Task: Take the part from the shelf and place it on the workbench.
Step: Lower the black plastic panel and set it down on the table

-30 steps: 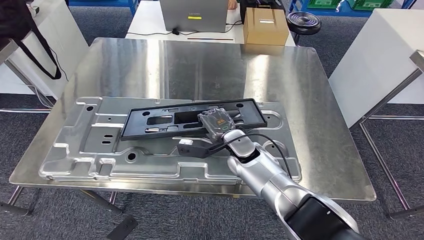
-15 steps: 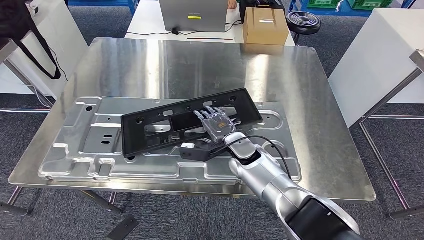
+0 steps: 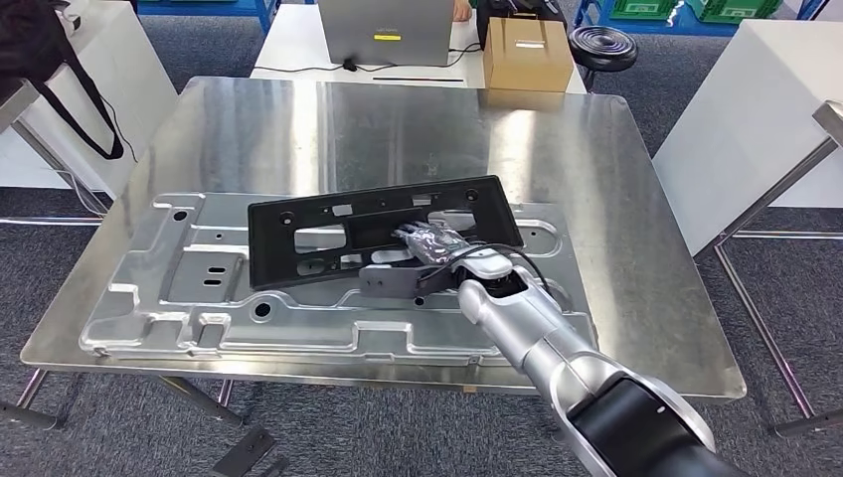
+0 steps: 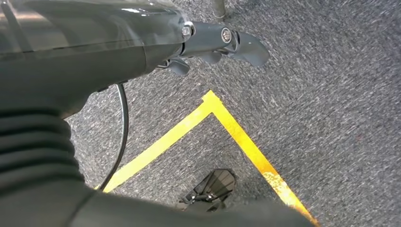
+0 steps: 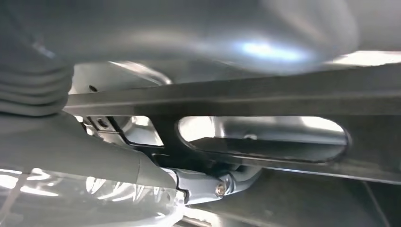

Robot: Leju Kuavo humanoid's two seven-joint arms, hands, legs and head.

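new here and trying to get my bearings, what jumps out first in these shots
The long black plastic part stands out, lying on the big stamped metal panel that covers the near half of the steel workbench. The right hand reaches into the part's near edge, fingers at its cut-outs. Beyond the workbench, a cardboard box sits on a white table.

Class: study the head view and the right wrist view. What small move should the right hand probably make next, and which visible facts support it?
Probably lift the part. The right hand reaches through an opening in the black part, whose far edge looks tipped up off the metal panel on the workbench. The part is not lying flat.
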